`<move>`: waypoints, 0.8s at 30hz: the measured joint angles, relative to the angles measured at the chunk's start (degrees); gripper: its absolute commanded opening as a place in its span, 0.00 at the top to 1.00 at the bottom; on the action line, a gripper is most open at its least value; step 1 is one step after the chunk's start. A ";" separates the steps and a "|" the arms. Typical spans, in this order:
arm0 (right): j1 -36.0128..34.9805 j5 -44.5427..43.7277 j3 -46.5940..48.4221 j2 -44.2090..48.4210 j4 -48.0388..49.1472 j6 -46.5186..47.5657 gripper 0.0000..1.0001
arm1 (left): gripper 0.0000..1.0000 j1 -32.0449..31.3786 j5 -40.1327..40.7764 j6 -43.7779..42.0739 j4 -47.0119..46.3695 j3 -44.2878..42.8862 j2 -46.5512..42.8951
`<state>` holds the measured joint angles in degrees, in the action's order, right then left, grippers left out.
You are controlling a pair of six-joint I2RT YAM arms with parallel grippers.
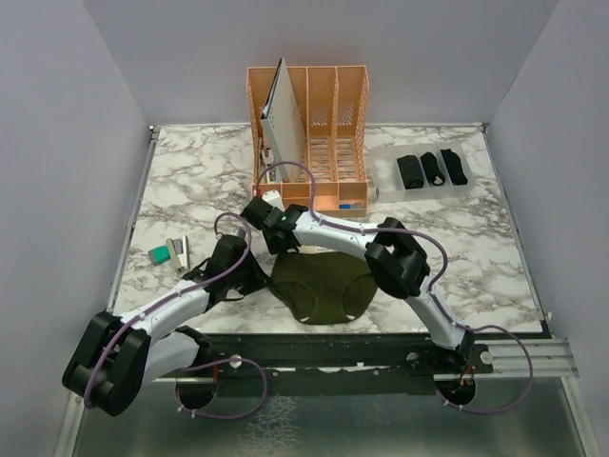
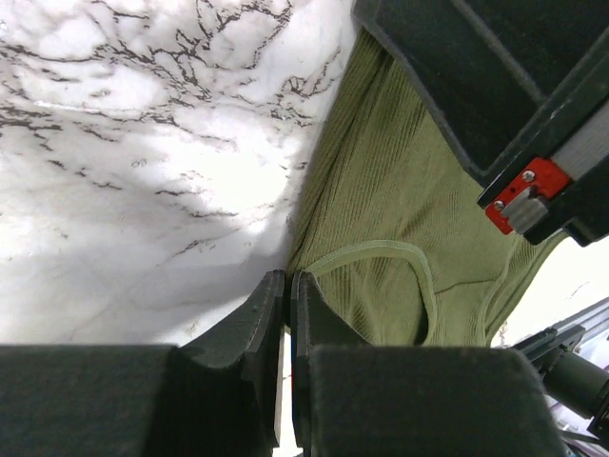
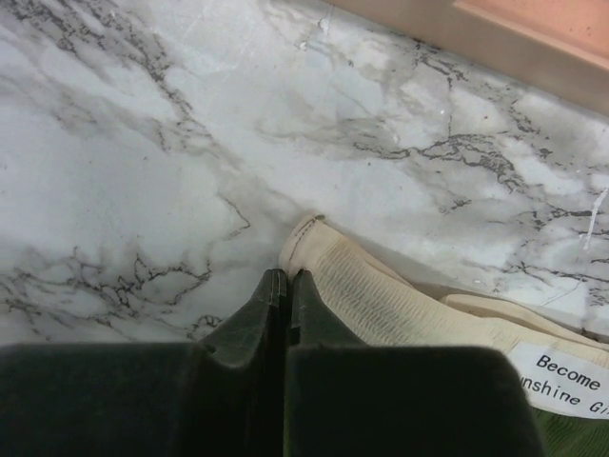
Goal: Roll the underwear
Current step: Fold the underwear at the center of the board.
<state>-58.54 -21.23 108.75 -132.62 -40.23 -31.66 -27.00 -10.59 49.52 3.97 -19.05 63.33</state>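
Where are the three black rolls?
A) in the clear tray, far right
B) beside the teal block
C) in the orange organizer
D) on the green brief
A: the black rolls lie side by side in the clear tray, right of the organizer.

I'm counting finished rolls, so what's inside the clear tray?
Three black rolled briefs lie side by side in the clear tray; the floor beneath them is covered.
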 measured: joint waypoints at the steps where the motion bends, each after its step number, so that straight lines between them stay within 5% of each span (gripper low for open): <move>1: 0.00 0.55 -0.68 0.46 0.66 -0.02 1.00 | 0.98 0.00 0.17 -0.22 0.72 -0.17 -0.39; 12: 4.57 13.27 -22.01 19.06 18.05 -4.22 1.00 | 0.98 0.00 -1.18 -2.01 8.76 -4.87 -9.70; 24: 12.02 24.24 -38.75 28.85 32.44 -8.44 1.00 | 0.98 -4.04 -5.38 -1.62 8.66 -9.73 -6.67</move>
<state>-46.52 3.01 70.00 -103.77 -7.79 -40.10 -31.05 -15.97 47.90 12.62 -28.77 56.66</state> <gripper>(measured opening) 0.035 0.101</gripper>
